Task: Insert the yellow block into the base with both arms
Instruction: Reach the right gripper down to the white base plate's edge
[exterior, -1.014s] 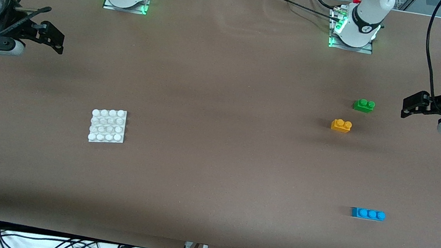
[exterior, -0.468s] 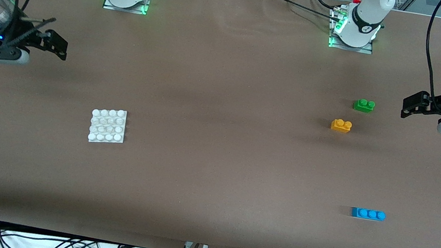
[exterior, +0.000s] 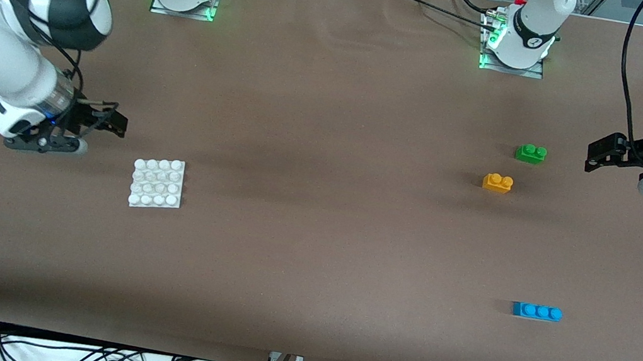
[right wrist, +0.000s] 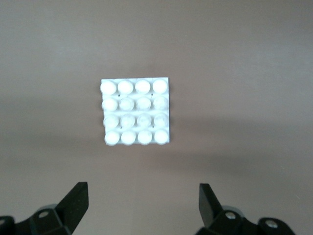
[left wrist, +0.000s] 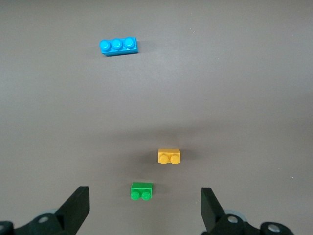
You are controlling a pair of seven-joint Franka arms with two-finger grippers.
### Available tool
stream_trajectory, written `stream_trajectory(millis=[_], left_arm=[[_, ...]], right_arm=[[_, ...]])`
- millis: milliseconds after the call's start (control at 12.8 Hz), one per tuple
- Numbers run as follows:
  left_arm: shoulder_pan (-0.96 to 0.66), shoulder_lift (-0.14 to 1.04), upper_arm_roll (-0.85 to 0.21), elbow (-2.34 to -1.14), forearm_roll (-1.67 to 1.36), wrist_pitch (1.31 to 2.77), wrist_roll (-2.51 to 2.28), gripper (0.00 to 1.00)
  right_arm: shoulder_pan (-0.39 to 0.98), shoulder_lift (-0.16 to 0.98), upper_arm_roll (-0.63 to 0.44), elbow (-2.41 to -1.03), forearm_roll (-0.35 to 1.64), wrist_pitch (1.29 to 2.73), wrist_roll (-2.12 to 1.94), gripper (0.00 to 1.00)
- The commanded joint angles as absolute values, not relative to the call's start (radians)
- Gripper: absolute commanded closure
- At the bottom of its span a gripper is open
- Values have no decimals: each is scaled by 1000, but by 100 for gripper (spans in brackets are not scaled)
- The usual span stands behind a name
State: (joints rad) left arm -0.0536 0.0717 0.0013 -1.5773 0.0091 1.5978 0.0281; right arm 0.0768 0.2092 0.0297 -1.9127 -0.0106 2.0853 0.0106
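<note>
Right gripper has swung in toward the flat white studded plastic base, jaws wide, empty, hanging just beside it. Small orange-yellow two-stud plastic block sits untouched near the left arm's end, between green brick and blue three-stud brick. Left gripper waits, spread, empty.

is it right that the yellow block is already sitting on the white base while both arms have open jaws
No. The yellow block lies on the table beside the green brick, toward the left arm's end, well apart from the white base, whose studs are bare in the right wrist view. The front view shows it. Both arms do have open jaws.
</note>
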Motion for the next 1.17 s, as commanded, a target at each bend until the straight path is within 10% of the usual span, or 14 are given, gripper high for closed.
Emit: stream_trajectory(millis=[0, 1092], left_arm=[[-54, 84, 2, -1542, 26, 1571, 40, 0], [-54, 84, 2, -1542, 26, 1571, 41, 0]], right_arm=[[68, 222, 26, -2023, 18, 2248, -9, 0], [38, 534, 34, -1967, 112, 2577, -1, 0]])
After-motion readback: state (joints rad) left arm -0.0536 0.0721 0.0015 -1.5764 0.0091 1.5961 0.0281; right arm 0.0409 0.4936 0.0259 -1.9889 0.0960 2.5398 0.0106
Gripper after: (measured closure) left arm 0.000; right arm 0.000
